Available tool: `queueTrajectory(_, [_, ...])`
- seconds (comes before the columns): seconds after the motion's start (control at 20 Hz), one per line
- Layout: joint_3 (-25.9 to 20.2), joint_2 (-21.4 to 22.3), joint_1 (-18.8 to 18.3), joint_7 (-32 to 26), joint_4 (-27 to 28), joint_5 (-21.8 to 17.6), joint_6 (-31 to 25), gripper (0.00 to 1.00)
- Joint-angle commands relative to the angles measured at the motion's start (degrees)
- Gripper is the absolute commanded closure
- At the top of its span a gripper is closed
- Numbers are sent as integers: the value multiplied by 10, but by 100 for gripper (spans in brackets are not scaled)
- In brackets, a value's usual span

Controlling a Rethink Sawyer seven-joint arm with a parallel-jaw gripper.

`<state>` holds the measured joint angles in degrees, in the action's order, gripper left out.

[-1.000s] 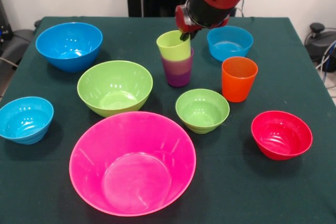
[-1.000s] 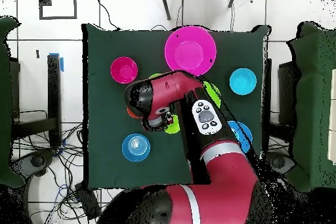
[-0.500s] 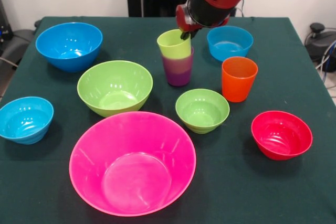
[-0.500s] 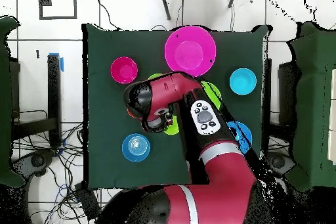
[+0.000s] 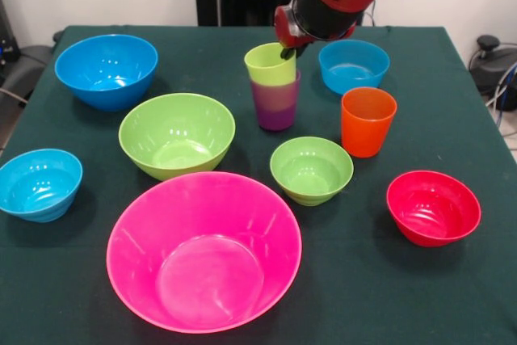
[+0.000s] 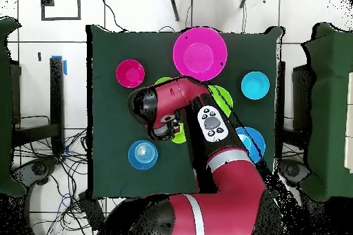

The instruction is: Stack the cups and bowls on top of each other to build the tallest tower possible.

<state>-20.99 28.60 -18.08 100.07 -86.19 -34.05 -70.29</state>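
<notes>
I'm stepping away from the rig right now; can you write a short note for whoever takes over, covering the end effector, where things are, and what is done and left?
End effector: at the rim of the lime green cup; whether it grips cannot be told.
Lime green cup sits tilted in the purple cup, mid-table.
Orange cup stands alone beside them.
Bowls all lie separate: pink bowl nearest the camera in the front view, large green bowl, large blue bowl, small green bowl, red bowl, two light-blue bowls.
Done: one cup nested in another.
Left: all bowls and the orange cup unstacked.
</notes>
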Motion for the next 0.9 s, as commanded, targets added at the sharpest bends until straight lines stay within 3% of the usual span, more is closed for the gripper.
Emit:
queueTrajectory(0.05, [6,-22,13,-17,-14,-49,67,100])
queueTrajectory(0.9, [4,-21,13,-17,-19,-46,69,100])
